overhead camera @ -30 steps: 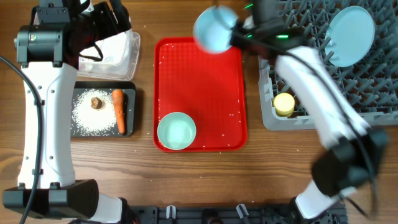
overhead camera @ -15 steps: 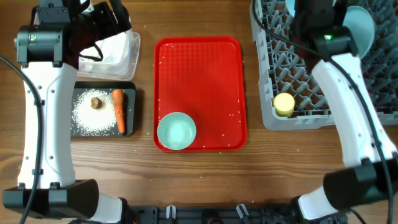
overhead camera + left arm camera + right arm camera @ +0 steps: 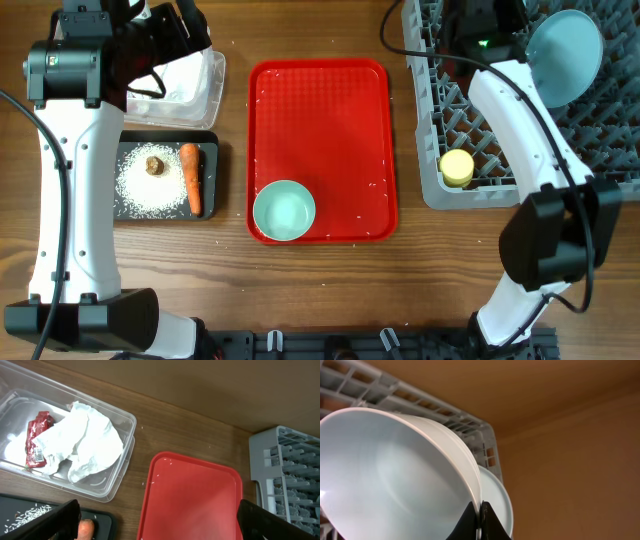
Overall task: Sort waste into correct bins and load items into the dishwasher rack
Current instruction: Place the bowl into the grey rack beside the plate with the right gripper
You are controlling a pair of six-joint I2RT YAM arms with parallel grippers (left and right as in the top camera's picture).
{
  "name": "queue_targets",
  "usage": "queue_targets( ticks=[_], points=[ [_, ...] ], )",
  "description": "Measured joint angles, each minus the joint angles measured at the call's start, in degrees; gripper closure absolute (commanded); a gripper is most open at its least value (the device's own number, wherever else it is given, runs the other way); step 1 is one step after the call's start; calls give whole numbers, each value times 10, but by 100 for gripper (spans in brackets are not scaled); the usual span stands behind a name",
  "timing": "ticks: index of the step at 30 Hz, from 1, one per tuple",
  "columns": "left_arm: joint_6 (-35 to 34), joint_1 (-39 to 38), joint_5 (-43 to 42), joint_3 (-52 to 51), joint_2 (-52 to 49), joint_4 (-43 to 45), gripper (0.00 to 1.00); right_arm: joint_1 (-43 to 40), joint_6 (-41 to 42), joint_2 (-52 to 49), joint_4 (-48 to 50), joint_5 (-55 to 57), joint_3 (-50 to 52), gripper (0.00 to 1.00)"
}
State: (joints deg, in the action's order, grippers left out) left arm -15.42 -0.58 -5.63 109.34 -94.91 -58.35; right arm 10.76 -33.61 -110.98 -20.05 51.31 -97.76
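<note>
Wooden counter (image 3: 440, 285), dishwasher rack (image 3: 610, 140): right end effector (image 3: 480, 522) clamps the white-blue bowl (image 3: 390, 475) by its rim; a tilted release could chip the plate (image 3: 496, 495).

We see a brown, wood-grained surface (image 3: 320, 290). The red tray (image 3: 320, 120) has a fine texture and scattered white specks, and the pale green bowl (image 3: 284, 211) sits on it. The black tray (image 3: 208, 205) holds an orange carrot (image 3: 190, 178), a brown lump (image 3: 154, 165) and white grains (image 3: 145, 190). The clear tub (image 3: 117, 477) shows white crumpled paper (image 3: 90, 442) and a red wrapper (image 3: 37, 442). We also see the grey rack (image 3: 440, 195), the yellow cup (image 3: 457, 168), the pale blue plate (image 3: 563, 45) and the white-blue bowl (image 3: 395, 475).
</note>
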Motion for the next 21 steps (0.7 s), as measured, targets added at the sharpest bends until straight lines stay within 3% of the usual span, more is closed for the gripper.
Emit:
queue_targets(
  ticks=[21],
  points=[
    [0,0,0,0,0,0,0,1,-2,-54,-5,51,1,96]
  ],
)
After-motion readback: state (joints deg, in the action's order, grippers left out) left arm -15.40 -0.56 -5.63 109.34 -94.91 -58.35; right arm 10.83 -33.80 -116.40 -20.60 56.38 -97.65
